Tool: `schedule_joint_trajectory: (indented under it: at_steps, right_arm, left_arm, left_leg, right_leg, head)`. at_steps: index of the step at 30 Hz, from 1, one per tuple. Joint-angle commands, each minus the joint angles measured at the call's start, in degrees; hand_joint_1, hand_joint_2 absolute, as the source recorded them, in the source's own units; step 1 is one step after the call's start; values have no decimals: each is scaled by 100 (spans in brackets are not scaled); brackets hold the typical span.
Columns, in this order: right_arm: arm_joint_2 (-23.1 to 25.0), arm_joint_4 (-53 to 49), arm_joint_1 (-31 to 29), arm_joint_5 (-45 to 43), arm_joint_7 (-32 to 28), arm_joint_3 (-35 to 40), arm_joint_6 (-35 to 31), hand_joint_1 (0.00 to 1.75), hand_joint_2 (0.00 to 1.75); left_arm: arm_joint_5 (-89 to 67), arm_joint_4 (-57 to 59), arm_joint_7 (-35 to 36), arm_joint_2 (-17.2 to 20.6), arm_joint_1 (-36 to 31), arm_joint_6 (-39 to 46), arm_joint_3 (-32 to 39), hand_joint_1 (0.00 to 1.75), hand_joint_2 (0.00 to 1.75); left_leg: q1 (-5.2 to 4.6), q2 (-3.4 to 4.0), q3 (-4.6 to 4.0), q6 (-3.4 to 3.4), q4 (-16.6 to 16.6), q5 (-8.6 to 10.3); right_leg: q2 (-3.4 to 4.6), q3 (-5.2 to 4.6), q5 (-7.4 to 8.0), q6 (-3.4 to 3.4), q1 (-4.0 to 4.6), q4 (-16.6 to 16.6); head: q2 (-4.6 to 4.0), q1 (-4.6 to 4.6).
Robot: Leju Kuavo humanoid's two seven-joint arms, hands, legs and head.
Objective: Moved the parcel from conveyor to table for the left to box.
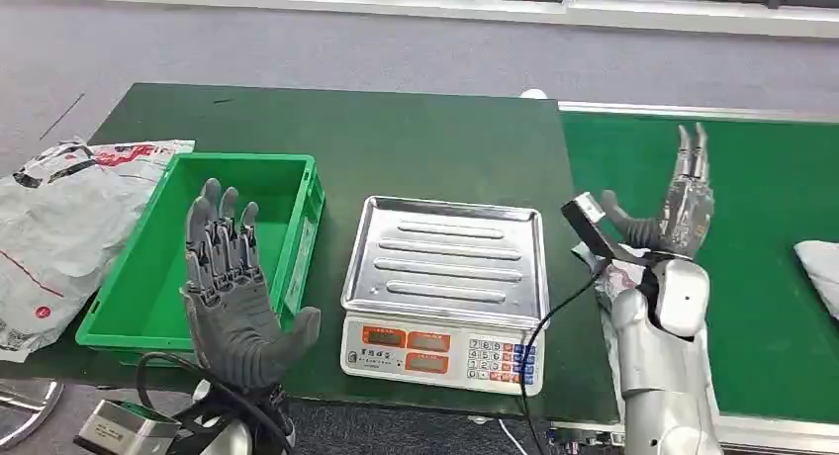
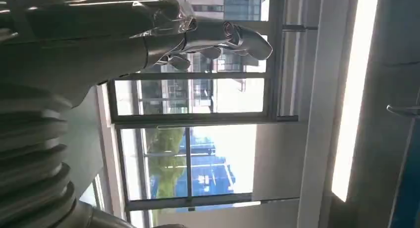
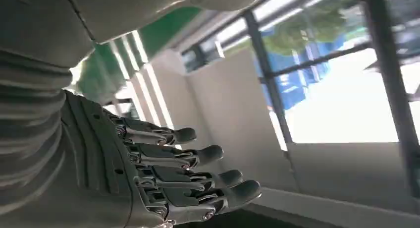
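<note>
In the head view, the left hand (image 1: 230, 292) is raised palm-forward over the front edge of the green table (image 1: 396, 138), its fingers straight and spread with nothing between them, just in front of the green box (image 1: 213, 247) that sits at the table's front left corner. Past the table's left edge lies a heap of grey mailer bags (image 1: 59, 227). A steel-topped scale (image 1: 445, 292) stands at the front edge, right of the box and apart from it. The right hand (image 1: 673, 208) is lifted over the near left part of the green conveyor (image 1: 762, 178), fingers extended upward, thumb out to the side, holding nothing. The parcel (image 1: 819, 272), a pale grey bag, lies on the conveyor at its near left part, right under that hand. In the left wrist view, the left hand's fingers (image 2: 237, 37) reach out against windows and a ceiling light strip. In the right wrist view, the right hand's fingers (image 3: 198, 156) lie side by side, slightly bent, gripping nothing, with windows behind.
</note>
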Motion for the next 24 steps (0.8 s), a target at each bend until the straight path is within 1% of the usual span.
schedule_joint_trajectory:
  at_steps: [1, 4, 5, 6, 7, 9, 11, 15, 16, 17, 18, 20, 24]
  right_arm:
    - [-343, 1790, -518, -32, 304, -972, -5, 0, 175]
    - [-343, 1790, -518, -32, 304, -972, -5, 0, 175]
    - [-405, 2407, -724, -150, 338, -1089, -5, 0, 175]
    - [-465, 2969, -854, -368, 265, -1201, -5, 0, 175]
    - [-547, 3335, -936, -512, 266, -1305, 81, 0, 175]
    - [-676, 3648, -858, -622, 324, -1427, 167, 0, 175]
    - [-721, 3733, -740, -740, 309, -1538, 95, 0, 175]
    - [-755, 3713, -504, -971, 220, -1734, 69, 0, 175]
    - [-755, 3713, -504, -971, 220, -1734, 69, 0, 175]
    - [-769, 3716, -480, -989, 225, -1754, 150, 0, 175]
    - [-767, 3710, -477, -995, 240, -1762, 166, 0, 175]
    - [-756, 3727, -481, -995, 295, -1774, 237, 0, 175]
    - [-756, 3727, -481, -995, 295, -1774, 237, 0, 175]
  left_arm:
    - [-61, 150, 0, -7, 7, 36, 345, 0, 175]
    - [-61, 150, 0, -7, 7, 36, 345, 0, 175]
    - [-71, 101, 0, 42, 13, 103, 311, 0, 175]
    - [-83, 81, 0, 49, 21, 130, 308, 0, 175]
    - [-61, 88, 0, 58, 29, 125, 317, 0, 175]
    - [-72, 136, 0, 63, 32, 84, 339, 0, 175]
    - [-71, 130, 0, 50, 26, 57, 358, 0, 175]
    - [-104, 204, 0, 7, -6, 8, 403, 0, 175]
    - [-104, 204, 0, 7, -6, 8, 403, 0, 175]
    - [-137, 185, 0, 3, -5, 51, 385, 0, 175]
    - [-147, 174, 0, 4, 8, 81, 378, 0, 175]
    - [-180, 147, 0, 35, 75, 198, 324, 0, 175]
    - [-180, 147, 0, 35, 75, 198, 324, 0, 175]
  left_leg:
    - [5, 4, 22, -5, -16, 4]
    - [2, 3, 9, -3, -6, 1]
    - [6, 7, 22, -8, -23, 7]
    - [2, 9, 12, -4, -6, -1]
    - [5, 16, 23, -6, -15, 1]
    - [8, 8, 24, -5, -14, 1]
    - [7, -9, 24, -4, -17, 4]
    - [5, -7, 18, -3, -10, -1]
    - [5, -10, 26, -5, -21, 2]
    - [2, -10, 16, -4, -12, 1]
    - [7, -11, 38, -9, -37, 7]
    - [1, -3, 17, -5, -12, -1]
    - [3, -1, 16, -5, -15, 1]
  right_leg:
    - [3, 23, 7, -6, 6, -19]
    - [3, 8, 3, -5, 3, -6]
    - [5, 21, 10, -11, 7, -24]
    - [8, 9, 2, -4, 3, -5]
    - [14, 19, 6, -7, 6, -16]
    - [8, 23, 4, -5, 9, -18]
    - [-10, 27, 2, -5, 7, -20]
    - [-9, 22, -1, -5, 6, -13]
    - [-13, 30, 0, -7, 6, -22]
    - [-12, 18, -1, -5, 3, -12]
    - [-14, 40, 5, -12, 8, -38]
    - [-5, 16, -1, -6, 3, -11]
    - [-3, 14, 2, -8, 4, -14]
  head:
    - [-2, 0]
    - [-2, 0]
    - [0, 0]
    - [-2, 0]
    - [0, 0]
    - [-2, 0]
    - [0, -2]
    - [-2, 0]
    - [-2, 0]
    - [-2, 0]
    - [-2, 0]
    - [0, 0]
    - [0, 0]
